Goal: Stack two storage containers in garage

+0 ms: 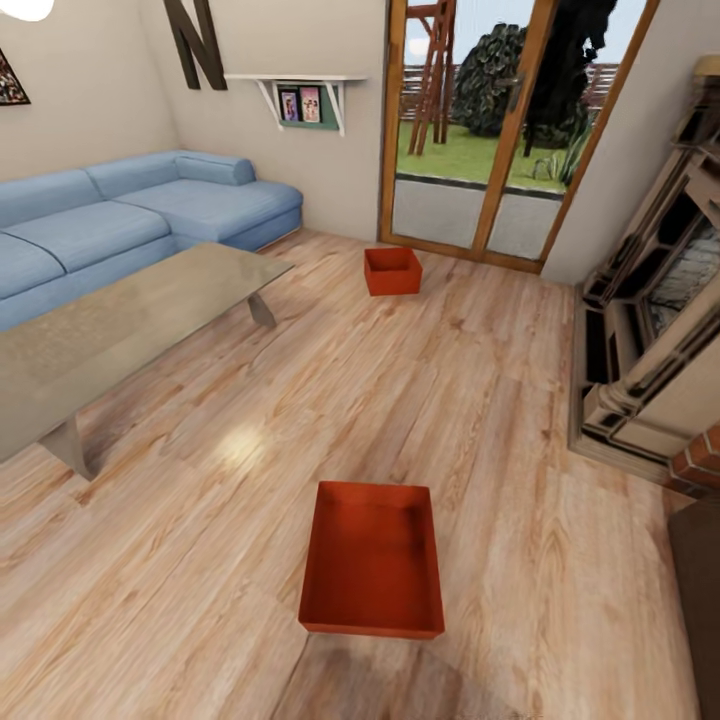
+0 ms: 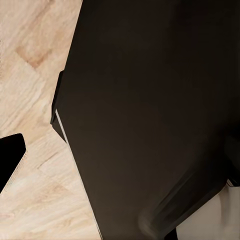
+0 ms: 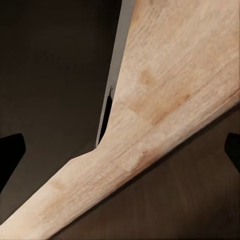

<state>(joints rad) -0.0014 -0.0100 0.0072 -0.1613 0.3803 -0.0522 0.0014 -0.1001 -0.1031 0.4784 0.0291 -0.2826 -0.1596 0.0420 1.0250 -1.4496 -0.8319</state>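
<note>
- Both pincers hang low beside your robot's dark body, over light wood planks; the left wrist view catches one black fingertip (image 2: 10, 157) at its edge, the right wrist view one at each edge (image 3: 10, 150), and whether either pincer is released or clenched cannot be told from these.
- LIVING ROOM: the nearer storage container (image 1: 372, 560) sits open and empty on the plank floor (image 1: 500, 400) just ahead of you, long side running away from the camera.
- Second storage container (image 1: 392, 271) rests further off, near the wood-framed glass doors (image 1: 480, 130) and well apart from the first.
- Blue sofa (image 1: 120, 225) and low coffee table stand to your left (clear of both bins); a stone fireplace (image 1: 650, 330) lines your right.
- Step in hand, by my reading: the approach to the first pickup, with neither bin yet lifted and the garage not in sight.
- Next move calls for you to roll closer to the near bin, lower the trunk, and bring a pincer to each long wall or rim.
</note>
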